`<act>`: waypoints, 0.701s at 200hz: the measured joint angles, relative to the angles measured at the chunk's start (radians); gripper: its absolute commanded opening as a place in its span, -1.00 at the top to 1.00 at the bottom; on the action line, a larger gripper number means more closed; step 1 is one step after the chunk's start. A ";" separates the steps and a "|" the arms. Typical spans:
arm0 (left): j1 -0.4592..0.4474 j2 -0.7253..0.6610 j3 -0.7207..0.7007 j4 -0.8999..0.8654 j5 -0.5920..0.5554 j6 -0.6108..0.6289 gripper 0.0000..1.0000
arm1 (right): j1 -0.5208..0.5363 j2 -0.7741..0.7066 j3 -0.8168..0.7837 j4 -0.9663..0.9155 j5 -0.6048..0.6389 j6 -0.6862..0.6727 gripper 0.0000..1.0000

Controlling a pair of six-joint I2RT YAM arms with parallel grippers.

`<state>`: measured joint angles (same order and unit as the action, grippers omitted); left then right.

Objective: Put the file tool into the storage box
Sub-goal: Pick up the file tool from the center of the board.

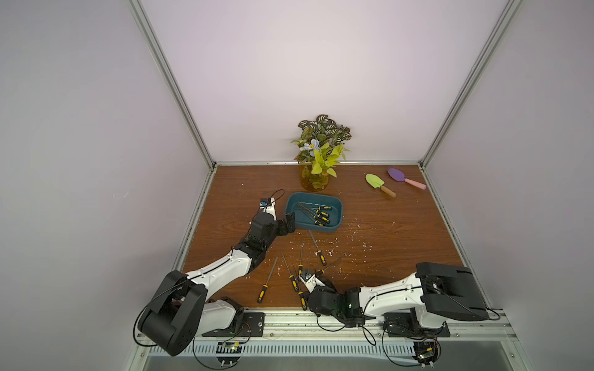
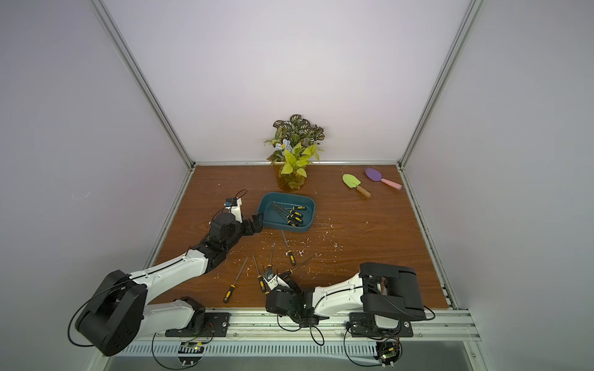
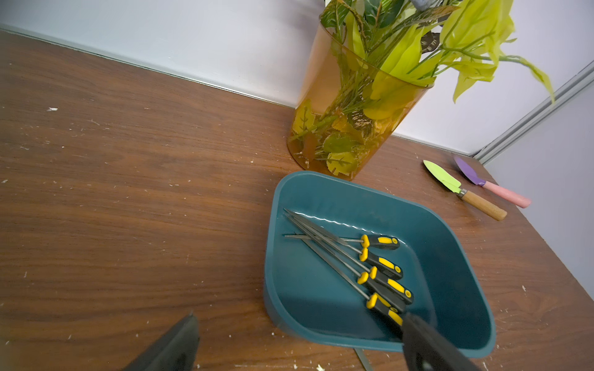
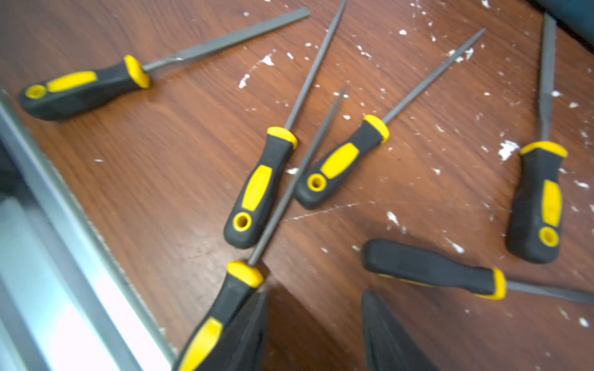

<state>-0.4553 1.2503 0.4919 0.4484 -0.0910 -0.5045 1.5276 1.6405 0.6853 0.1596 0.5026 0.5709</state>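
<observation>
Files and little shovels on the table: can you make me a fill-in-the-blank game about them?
The files on the table have black and ____ handles.
The purple trowel has a ____ handle.
The handle of the green trowel is made of ____.
The storage box holds only ____.
Missing words: yellow, pink, wood, files.

Pale lilac walls (image 1: 289, 64), aluminium corner posts (image 1: 173, 83), wood-grain tabletop (image 1: 385, 231).

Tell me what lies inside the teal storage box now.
Several files with black-and-yellow handles lie in the storage box, their shafts crossing. One of the left fingers covers one handle's end and the floor beneath.
</observation>
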 measured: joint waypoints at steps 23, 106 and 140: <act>0.000 0.000 0.000 0.000 0.000 0.000 -1.00 | 0.005 -0.002 0.002 -0.025 0.039 0.024 -0.10; 0.000 -0.010 0.000 0.000 0.001 0.000 -0.99 | 0.037 -0.075 0.049 -0.082 0.064 0.096 -0.21; 0.000 -0.013 0.000 0.000 0.003 0.000 -0.99 | 0.076 -0.019 0.110 -0.078 0.047 0.148 -0.24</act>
<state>-0.4553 1.2369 0.4919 0.4484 -0.0883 -0.5049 1.6035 1.6215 0.7956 0.0818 0.5491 0.7189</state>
